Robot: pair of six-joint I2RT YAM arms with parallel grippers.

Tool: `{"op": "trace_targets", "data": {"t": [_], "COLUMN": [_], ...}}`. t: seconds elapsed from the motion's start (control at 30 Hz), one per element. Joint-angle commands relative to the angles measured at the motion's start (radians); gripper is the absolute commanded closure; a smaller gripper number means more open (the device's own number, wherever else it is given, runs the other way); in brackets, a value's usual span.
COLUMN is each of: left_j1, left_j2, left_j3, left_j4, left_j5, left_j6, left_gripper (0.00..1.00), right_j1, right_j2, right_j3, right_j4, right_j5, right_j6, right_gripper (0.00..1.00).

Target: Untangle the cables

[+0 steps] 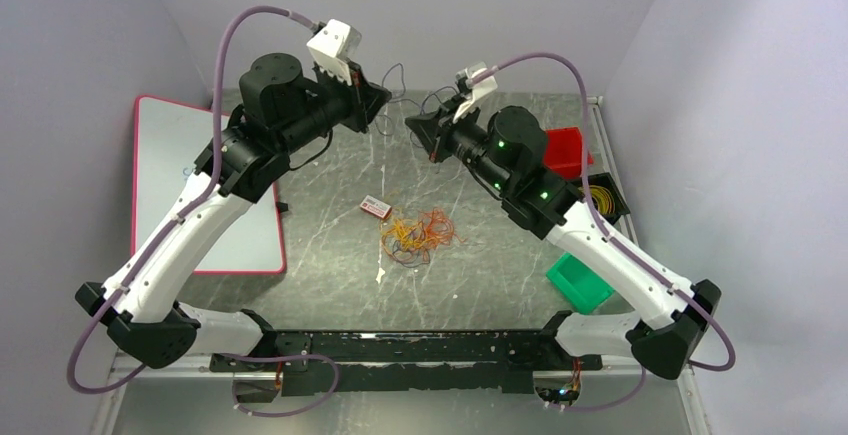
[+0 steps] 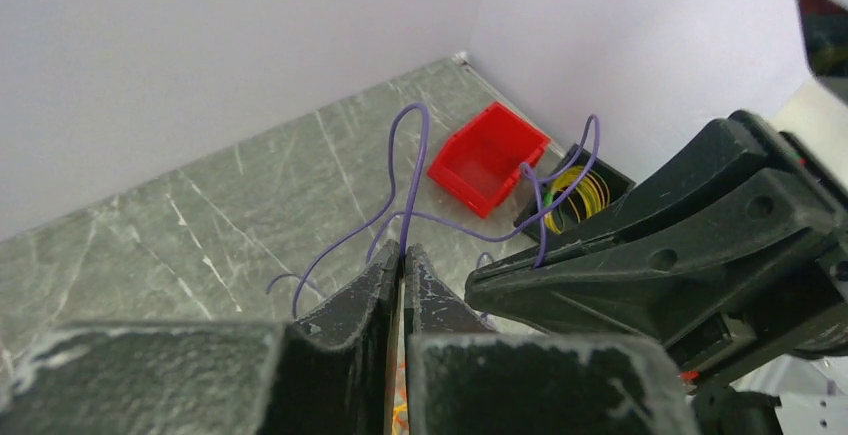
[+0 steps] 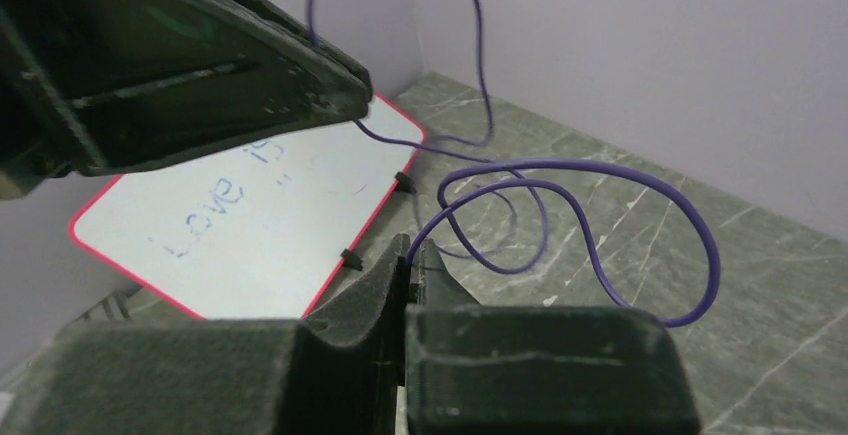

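Clenching left fingers [image 2: 355,300] on a thin purple wire [image 3: 580,163], pinching the same wire with right fingers [image 3: 365,300] too, dangling it in slack loops up high; leaving orange, yellow and red cables [image 1: 418,233] sitting bunched in the middle of the tabletop [image 1: 480,275].

From above, the strands of the cables [image 1: 418,235] were too fine to separate and the purple wire [image 3: 580,164] barely traceable — the right arm [image 1: 600,245] covered part of the black tray [image 1: 620,199], and the whiteboard [image 3: 250,255] writing was blurred.
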Motion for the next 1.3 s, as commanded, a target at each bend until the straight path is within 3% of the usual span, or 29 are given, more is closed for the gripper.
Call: {"op": "trace_targets", "data": {"t": [0.0, 0.27, 0.63, 0.93, 1.27], "left_j1": [0.004, 0.005, 0.005, 0.005, 0.004], "left_j2": [-0.016, -0.025, -0.066, -0.078, -0.072], "left_j3": [-0.029, -0.062, -0.111, -0.156, -0.162], "left_j4": [0.04, 0.068, 0.097, 0.108, 0.125], "left_j5": [0.129, 0.342, 0.432, 0.423, 0.434], "left_j6": [0.011, 0.024, 0.035, 0.058, 0.051], "left_gripper": [0.93, 0.93, 0.93, 0.93, 0.93], "right_j1": [0.004, 0.004, 0.004, 0.004, 0.004], "right_j2": [-0.081, -0.188, -0.205, -0.214, -0.176], "right_j3": [-0.035, -0.142, -0.159, -0.176, -0.182], "right_j4": [0.021, 0.133, 0.109, 0.222, 0.302], "right_j5": [-0.08, -0.155, -0.156, -0.151, -0.134], "right_j6": [-0.074, -0.191, -0.258, -0.071, 0.175], "right_gripper": [0.98, 0.93, 0.86, 0.87, 0.7]}}
